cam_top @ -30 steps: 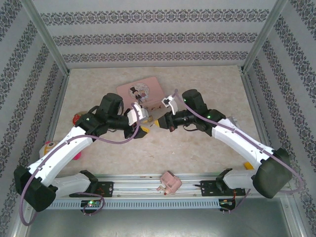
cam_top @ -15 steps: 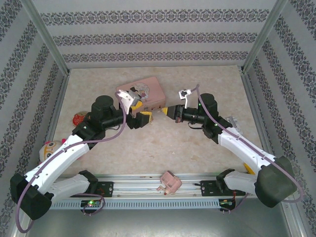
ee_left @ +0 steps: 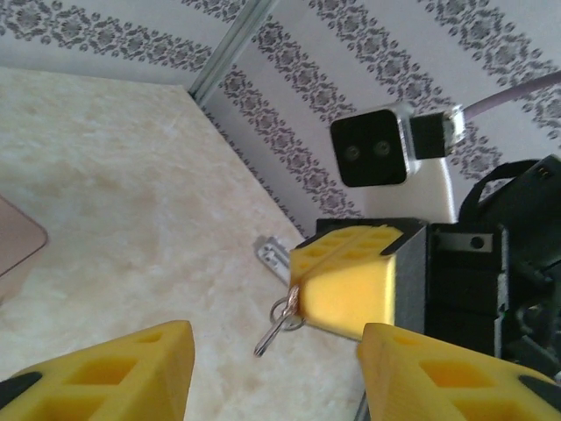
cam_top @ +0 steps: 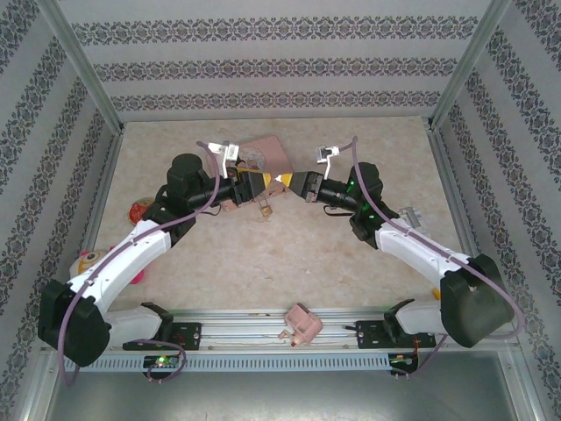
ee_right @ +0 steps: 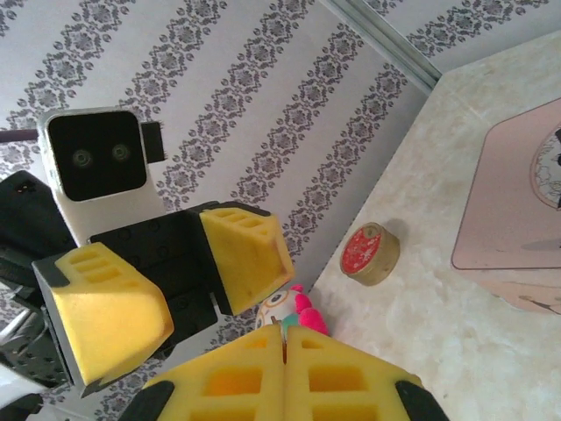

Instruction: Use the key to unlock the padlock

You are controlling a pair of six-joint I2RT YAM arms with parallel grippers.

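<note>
1. The left hand [ee_left: 276, 353] and right hand [ee_left: 307, 281] meet tip to tip above the bench [cam_top: 351, 263], just in front of the pink tin [cam_top: 270, 151]. In the overhead view they cover the tin's near edge.
2. Right hand: the yellow pads are pressed together with no gap. They pinch the key [ee_left: 279, 320], which shows in the left wrist view as a small wire ring with a thin metal piece dangling from the fingertips. The key's blade is too small and blurred to make out.
3. Left hand: the fingers [ee_left: 105, 377] stand well apart with nothing between them, and their lower ends are cut off by the frame. The key hangs just beyond the gap, not touching either pad.
4. A small brownish object [cam_top: 263, 208] lies on the bench directly below the two hands. It is the padlock, since a thin shackle can be made out.
5. In the right wrist view a red-topped round roll [ee_right: 368, 253] sits near the side wall, well apart from the tin. A pink-and-white toy [ee_right: 294, 309] is half hidden behind the right hand's pads.
</note>
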